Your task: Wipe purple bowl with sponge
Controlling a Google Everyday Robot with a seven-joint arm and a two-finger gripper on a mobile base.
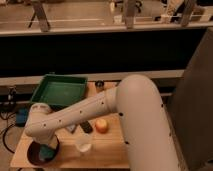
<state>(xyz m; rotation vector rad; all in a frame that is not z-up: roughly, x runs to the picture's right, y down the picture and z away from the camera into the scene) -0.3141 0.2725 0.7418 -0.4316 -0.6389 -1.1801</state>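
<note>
Reaching arm (100, 107): a smooth, white, rounded shell. It is thick at right-centre of the frame and tapers down to the lower left, with small dark dots along its length.
Gripper (45, 146): at the arm's end in the lower left of the frame, low over the bowl. The wrist mostly hides it, but it is shut; I cannot tell whether it is clamped on anything.
Bowl (32, 154): shallow, round and dark purple-maroon, with a slight gloss. It sits at the table's lower left corner, partly covered by the wrist.
Sponge (49, 153): a small teal block with a matte, foam look. It lies inside the bowl on its right side, right under the gripper; contact between the two cannot be judged.
Cup (84, 146): white, small and round, standing upright just right of the bowl.
Orange ball-like thing (102, 126): rounded and glossy, near the table's middle.
Lump (71, 128): pale blue-grey and soft-edged, beside a dark flat thing (86, 126) to its right.
Tray (62, 90): large, green and rectangular with raised walls, at the table's upper left.
Table (107, 150): light wood with a flat, plain grain, filling the lower left of the frame.
Room: dim, with a dark wall panel across the middle, a pale rail above it, and a grey upright panel at the right edge.
</note>
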